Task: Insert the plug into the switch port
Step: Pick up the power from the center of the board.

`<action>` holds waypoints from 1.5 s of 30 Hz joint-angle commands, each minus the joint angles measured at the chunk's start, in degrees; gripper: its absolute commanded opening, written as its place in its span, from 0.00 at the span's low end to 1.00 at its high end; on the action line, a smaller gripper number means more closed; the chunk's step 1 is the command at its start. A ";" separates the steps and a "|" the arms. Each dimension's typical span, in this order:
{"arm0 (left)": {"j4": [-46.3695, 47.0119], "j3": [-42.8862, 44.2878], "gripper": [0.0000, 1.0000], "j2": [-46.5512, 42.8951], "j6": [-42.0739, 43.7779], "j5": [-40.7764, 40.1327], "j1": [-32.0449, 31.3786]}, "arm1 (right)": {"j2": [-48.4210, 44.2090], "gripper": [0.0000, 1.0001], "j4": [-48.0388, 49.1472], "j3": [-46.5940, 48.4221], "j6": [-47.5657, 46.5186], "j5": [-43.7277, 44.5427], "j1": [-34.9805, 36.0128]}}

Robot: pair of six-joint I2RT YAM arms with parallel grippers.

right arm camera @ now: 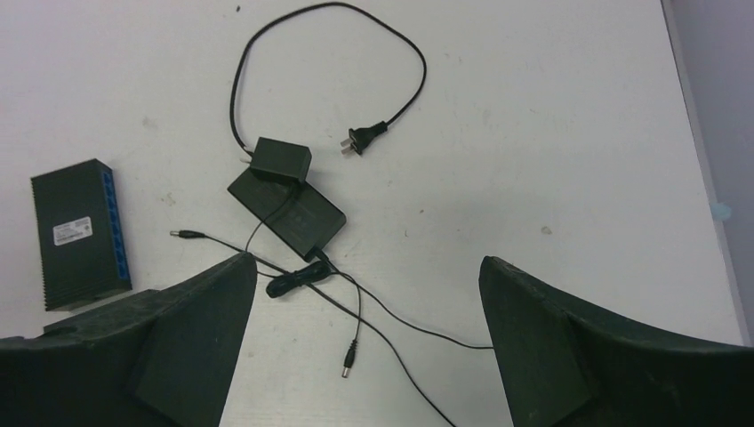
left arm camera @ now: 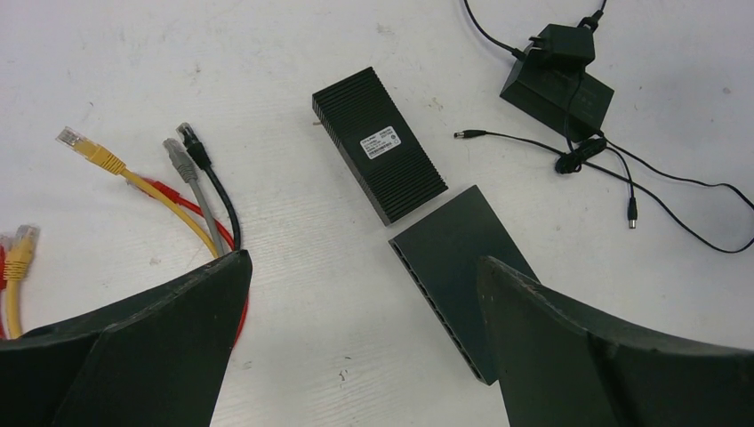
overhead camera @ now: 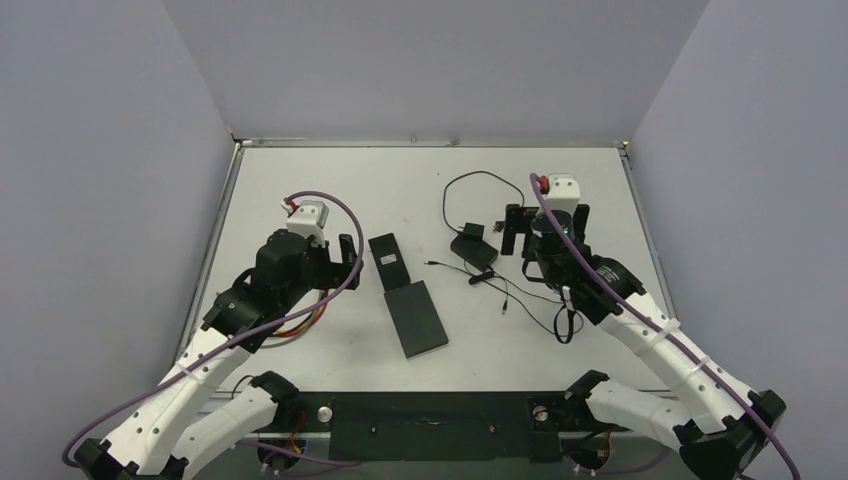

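Note:
Two switches lie mid-table: a small ribbed black one [overhead camera: 387, 261] [left arm camera: 378, 142] [right arm camera: 76, 231] showing blue ports, and a flat dark one [overhead camera: 417, 318] [left arm camera: 449, 258] with a row of ports on its left edge. Ethernet plugs, yellow [left arm camera: 80, 144], grey [left arm camera: 176, 151] and black [left arm camera: 188, 135], lie loose left of them. Two barrel plugs [right arm camera: 349, 363] [right arm camera: 185, 235] trail from black adapters [overhead camera: 474, 247] [right arm camera: 286, 209]. My left gripper [overhead camera: 318, 262] [left arm camera: 363, 258] hangs open above bare table beside the flat switch. My right gripper [overhead camera: 547, 228] [right arm camera: 366, 258] is open above the adapter wires, holding nothing.
A mains plug [right arm camera: 360, 140] on a looped black cord lies behind the adapters. Another yellow-ended cable [left arm camera: 22, 240] and a red cable [left arm camera: 173, 194] run under my left gripper. The table's right edge [right arm camera: 702, 178] is near my right gripper.

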 commanded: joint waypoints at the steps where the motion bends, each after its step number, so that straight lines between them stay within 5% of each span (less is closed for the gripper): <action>1: 0.78 1.03 0.99 0.55 -0.45 1.75 0.61 | 6.05 0.88 -2.54 3.01 -1.11 -1.11 0.29; 14: 0.73 0.82 0.99 -1.18 -0.66 2.94 1.31 | 21.77 0.69 2.90 5.39 4.25 -7.89 -1.22; 45: 1.87 0.52 0.99 -0.46 -0.89 8.78 5.02 | 42.58 0.42 13.84 6.68 10.30 -18.36 0.62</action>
